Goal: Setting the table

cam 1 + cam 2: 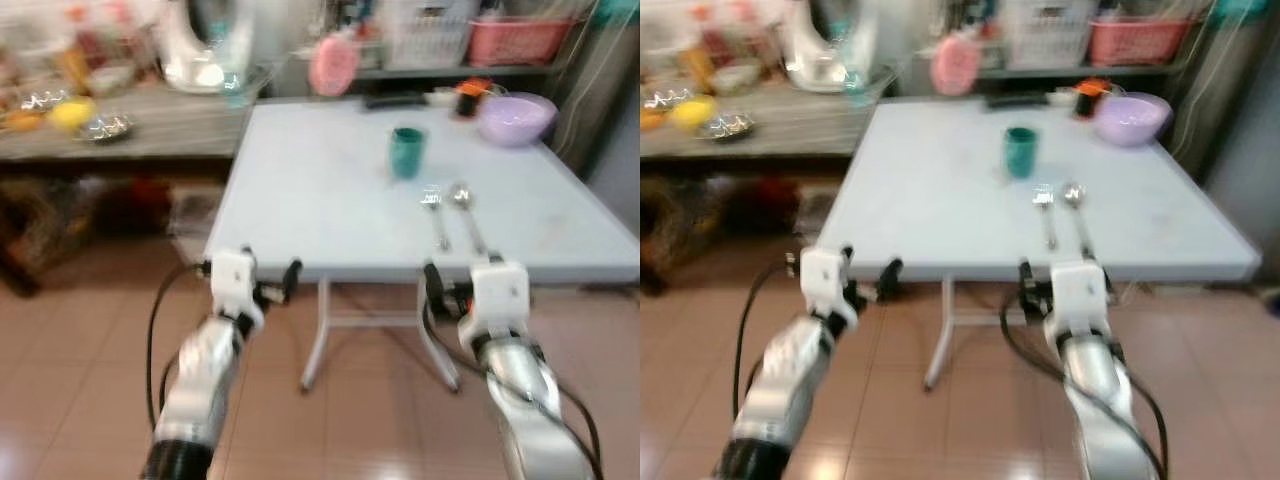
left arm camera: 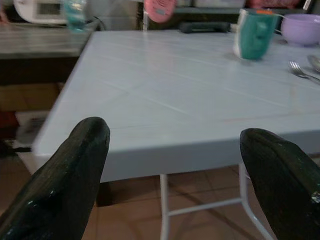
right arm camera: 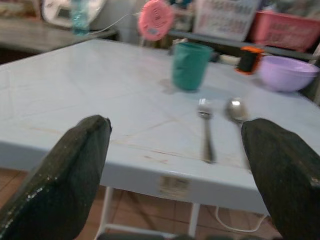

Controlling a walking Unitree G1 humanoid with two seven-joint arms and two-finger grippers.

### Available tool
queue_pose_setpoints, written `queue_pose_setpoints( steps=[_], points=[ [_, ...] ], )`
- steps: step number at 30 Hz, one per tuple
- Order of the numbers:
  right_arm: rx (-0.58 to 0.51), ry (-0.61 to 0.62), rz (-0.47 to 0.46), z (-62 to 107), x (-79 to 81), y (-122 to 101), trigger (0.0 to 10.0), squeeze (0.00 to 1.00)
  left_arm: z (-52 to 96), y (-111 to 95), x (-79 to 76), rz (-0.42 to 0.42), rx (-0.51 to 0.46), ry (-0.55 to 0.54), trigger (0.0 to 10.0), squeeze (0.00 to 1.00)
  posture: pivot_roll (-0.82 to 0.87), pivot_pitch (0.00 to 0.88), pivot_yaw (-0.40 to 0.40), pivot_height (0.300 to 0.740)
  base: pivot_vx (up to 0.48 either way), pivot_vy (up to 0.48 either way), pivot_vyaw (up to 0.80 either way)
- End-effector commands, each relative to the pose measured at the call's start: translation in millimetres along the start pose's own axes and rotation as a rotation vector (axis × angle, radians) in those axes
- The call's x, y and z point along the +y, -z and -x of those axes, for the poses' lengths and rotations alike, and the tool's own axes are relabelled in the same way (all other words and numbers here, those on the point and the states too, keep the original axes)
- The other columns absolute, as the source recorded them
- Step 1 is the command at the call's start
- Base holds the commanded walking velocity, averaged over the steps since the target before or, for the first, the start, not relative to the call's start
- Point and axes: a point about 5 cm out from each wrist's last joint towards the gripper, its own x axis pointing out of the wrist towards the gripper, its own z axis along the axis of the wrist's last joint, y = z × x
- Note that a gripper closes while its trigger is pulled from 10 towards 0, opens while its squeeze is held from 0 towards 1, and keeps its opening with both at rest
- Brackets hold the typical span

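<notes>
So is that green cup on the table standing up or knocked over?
Standing upright. The green cup rests on its base on the table, mouth facing up, behind the fork and spoon. Its contents cannot be seen.

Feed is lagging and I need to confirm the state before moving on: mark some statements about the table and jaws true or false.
1. A fork and a spoon lie side by side on the table. True.
2. The green cup lies tipped over. False: it stands upright.
3. The right gripper holds the fork. False: its jaws are open and empty.
4. The left gripper is open, short of the table edge. True.
5. The purple bowl sits on the floor. False: it sits at the table's far corner.
</notes>
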Motion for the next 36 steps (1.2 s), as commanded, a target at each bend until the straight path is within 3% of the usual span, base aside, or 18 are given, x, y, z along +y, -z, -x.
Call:
queue_pose_setpoints(
  steps=[1,24,36],
  points=[
    [-0.005,0.004,-0.012,-0.7,0.4,-1,10.0,0.0,-3.0,-6,3.0,0.001,-0.008,-0.01,10.0,0.0,-0.12,0.0,0.084,0.74,0.0,-0.24,0.0],
    [-0.007,0.007,-0.013,0.5,-0.1,-2,10.0,0.0,-3.1,-4,3.0,0.026,0.003,-0.023,10.0,0.0,-0.13,0.0,0.086,0.74,0.0,-0.412,0.0],
    [-0.019,0.001,-0.019,-0.7,0.4,-4,10.0,0.0,-7.0,-15,2.7,0.03,-0.05,-0.018,10.0,0.0,-0.13,0.0,0.086,0.74,0.0,0.0,0.0]
  ],
)
